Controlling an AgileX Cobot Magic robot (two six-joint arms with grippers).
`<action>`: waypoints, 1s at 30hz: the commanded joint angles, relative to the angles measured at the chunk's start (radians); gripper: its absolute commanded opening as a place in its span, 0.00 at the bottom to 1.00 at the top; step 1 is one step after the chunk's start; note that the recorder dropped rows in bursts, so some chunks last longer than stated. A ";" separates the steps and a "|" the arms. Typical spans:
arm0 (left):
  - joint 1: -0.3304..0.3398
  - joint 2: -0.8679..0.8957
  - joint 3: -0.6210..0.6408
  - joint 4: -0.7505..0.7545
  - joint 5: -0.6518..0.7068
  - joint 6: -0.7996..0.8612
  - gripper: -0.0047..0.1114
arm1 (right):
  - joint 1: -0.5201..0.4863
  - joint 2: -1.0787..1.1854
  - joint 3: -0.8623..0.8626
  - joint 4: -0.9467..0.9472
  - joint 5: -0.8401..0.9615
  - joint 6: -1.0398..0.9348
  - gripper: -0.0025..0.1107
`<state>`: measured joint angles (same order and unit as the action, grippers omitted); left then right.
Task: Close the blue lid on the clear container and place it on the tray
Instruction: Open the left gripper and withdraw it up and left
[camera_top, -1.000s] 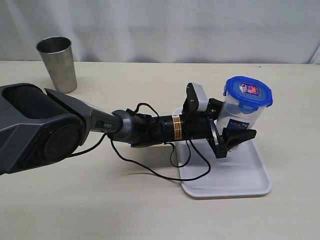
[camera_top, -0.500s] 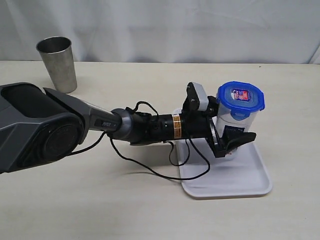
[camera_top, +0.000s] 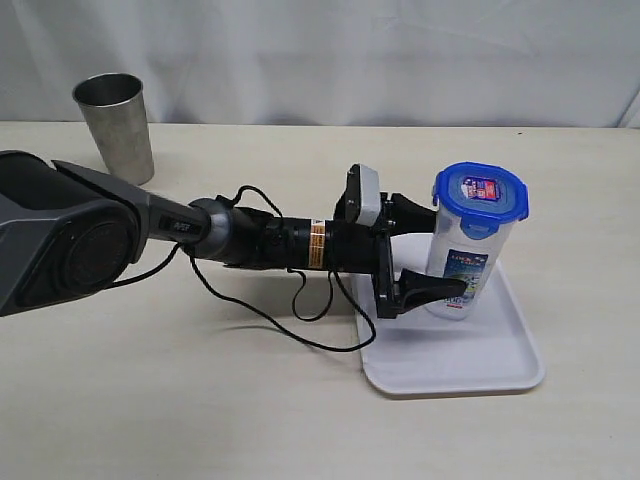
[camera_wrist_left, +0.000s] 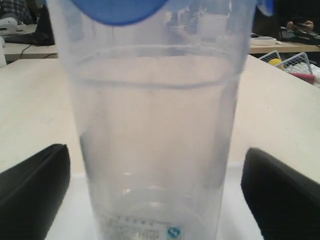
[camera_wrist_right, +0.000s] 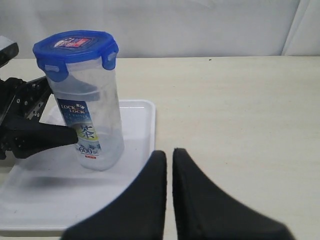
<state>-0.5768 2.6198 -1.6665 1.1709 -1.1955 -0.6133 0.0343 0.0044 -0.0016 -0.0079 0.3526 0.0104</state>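
Tool (camera_wrist_left: 155, 192) seemingly off container (camera_wrist_left: 150, 115), left-wrist view

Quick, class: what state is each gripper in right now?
Left gripper: open, jaws either side of the clear container, not gripping it.
Right gripper: shut, holding nothing.

clear container (camera_top: 467, 250) now upright on tray (camera_top: 500, 352), was tilted; left end effector (camera_top: 432, 250) released, backed away.
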 joint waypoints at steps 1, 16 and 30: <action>0.035 -0.009 -0.003 0.037 -0.026 -0.046 0.78 | -0.008 -0.004 0.002 0.000 -0.011 0.001 0.06; 0.128 -0.079 -0.003 0.077 0.051 -0.153 0.56 | -0.008 -0.004 0.002 0.000 -0.011 0.001 0.06; 0.145 -0.337 -0.003 0.573 0.433 -0.772 0.04 | -0.008 -0.004 0.002 0.000 -0.011 0.001 0.06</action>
<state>-0.4328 2.3445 -1.6665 1.6194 -0.8585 -1.1665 0.0343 0.0044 -0.0016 -0.0079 0.3526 0.0104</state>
